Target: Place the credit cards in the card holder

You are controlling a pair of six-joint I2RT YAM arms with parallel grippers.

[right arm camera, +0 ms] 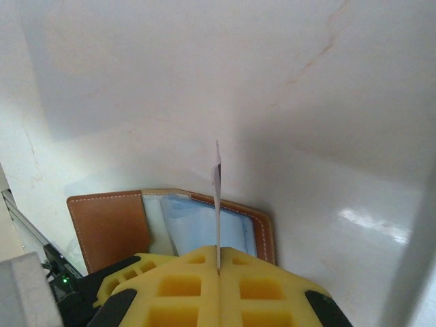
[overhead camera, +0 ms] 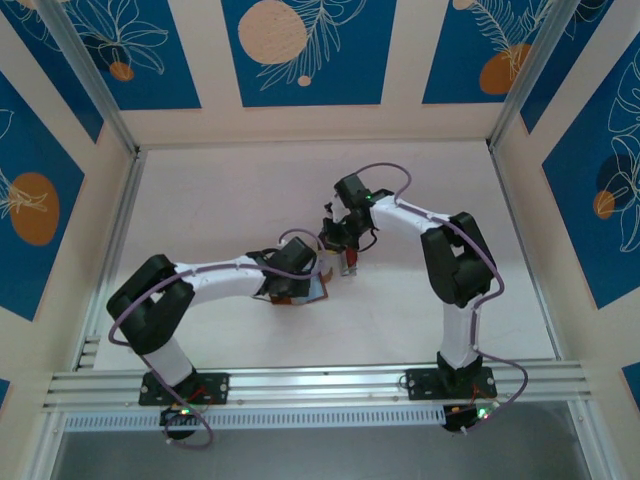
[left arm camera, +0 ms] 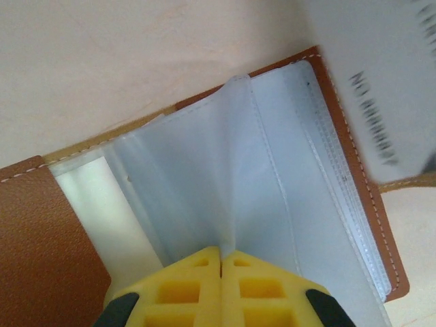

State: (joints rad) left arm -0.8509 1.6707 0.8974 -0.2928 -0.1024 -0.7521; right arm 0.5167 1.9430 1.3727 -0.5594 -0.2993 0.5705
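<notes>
The card holder (left arm camera: pixel 41 245) lies open on the table, brown leather outside with clear plastic sleeves (left arm camera: pixel 300 204) inside. My left gripper (left arm camera: pixel 221 253) is shut on the edge of one clear sleeve and holds it raised from the others. A white credit card (left arm camera: pixel 381 88) with dark print hangs blurred above the holder's right edge. My right gripper (right arm camera: pixel 218 253) is shut on that credit card (right arm camera: pixel 217 197), seen edge-on and upright, just above the card holder (right arm camera: pixel 109 225). From above, both grippers meet mid-table, the left gripper (overhead camera: pixel 298 275) over the card holder (overhead camera: pixel 312 294) and the right gripper (overhead camera: pixel 348 260) beside it.
The white table (overhead camera: pixel 230 200) is walled by cream and blue patterned panels on three sides. An aluminium rail (overhead camera: pixel 320 385) with both arm bases runs along the near edge.
</notes>
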